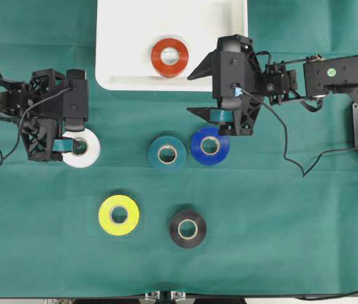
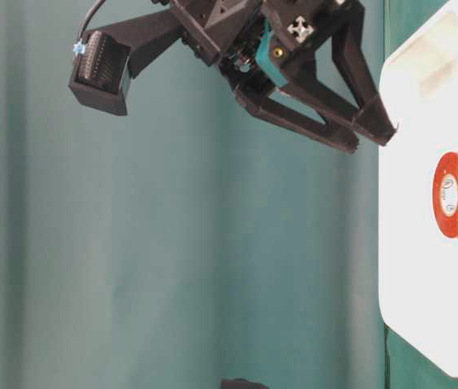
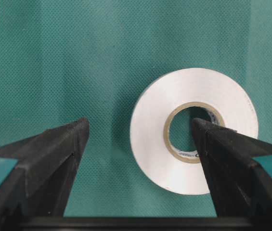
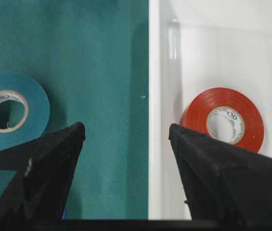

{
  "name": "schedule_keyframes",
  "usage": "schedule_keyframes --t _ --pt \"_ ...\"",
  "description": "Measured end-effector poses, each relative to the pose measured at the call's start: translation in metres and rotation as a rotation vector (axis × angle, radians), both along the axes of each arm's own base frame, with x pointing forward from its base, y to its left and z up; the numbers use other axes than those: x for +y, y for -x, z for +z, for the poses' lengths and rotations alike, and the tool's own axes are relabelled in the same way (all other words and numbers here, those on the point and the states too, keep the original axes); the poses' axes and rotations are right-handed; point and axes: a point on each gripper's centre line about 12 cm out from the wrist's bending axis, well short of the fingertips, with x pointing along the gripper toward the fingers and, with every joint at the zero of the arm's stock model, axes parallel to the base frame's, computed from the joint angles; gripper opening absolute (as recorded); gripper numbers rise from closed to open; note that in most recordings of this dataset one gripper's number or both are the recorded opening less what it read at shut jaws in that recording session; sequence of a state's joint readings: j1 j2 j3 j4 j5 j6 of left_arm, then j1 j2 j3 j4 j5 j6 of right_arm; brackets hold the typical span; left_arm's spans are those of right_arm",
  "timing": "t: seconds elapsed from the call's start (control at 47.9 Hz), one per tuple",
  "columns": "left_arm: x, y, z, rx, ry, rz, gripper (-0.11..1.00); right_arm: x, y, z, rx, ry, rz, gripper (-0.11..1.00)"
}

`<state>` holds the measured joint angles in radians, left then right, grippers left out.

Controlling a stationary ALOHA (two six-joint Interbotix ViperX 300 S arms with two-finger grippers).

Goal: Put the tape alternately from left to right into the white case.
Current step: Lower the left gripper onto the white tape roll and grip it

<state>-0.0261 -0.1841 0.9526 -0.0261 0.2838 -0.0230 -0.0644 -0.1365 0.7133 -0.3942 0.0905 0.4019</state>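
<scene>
Tape lay scattered on the green tabletop [image 1: 39,253], and only the red-orange roll [image 1: 170,57] sat flat inside the white case [image 1: 121,38] at the far edge. My left hand [image 1: 77,146] hung over the white roll [image 1: 87,152] with its fingers spread wide and empty; in the wrist view one finger [image 3: 222,144] sat over the roll's pale core and the other stood clear on its left, which I judged a lineup for pinching one wall of the ring. My right hand [image 1: 199,92] waited, fingers apart and holding nothing, over the case's near rim, probably to stay clear while the left took its turn. The teal roll [image 1: 167,152] and blue roll [image 1: 210,145] lay just beside each other mid-table, the yellow roll [image 1: 118,215] and black roll [image 1: 187,228] nearer. Each was a flat glossy ring with a pale core.
</scene>
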Motion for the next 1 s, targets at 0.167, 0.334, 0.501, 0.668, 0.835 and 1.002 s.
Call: schedule_keyframes --t 0.167,0.334,0.501,0.668,0.835,1.002 --pt "-0.004 0.0 -0.012 0.042 0.015 0.017 0.82 0.0 0.0 0.0 0.0 0.002 0.002 0.79" --pt "-0.004 0.001 -0.021 0.075 0.017 0.023 0.82 0.0 0.0 0.0 0.0 0.001 0.001 0.79" --pt "-0.004 0.001 -0.023 0.078 0.016 0.023 0.78 0.0 0.0 0.0 0.0 0.001 0.001 0.79" --pt "-0.004 0.001 -0.023 0.076 0.017 0.023 0.59 0.0 0.0 -0.001 0.002 0.0 0.0 0.79" --pt "-0.005 0.001 -0.023 0.076 0.016 0.018 0.15 0.0 0.001 -0.001 0.003 -0.001 0.0 0.79" --pt "-0.006 0.0 -0.022 0.075 0.016 0.014 -0.03 0.0 0.0 -0.001 0.002 0.0 0.0 0.79"
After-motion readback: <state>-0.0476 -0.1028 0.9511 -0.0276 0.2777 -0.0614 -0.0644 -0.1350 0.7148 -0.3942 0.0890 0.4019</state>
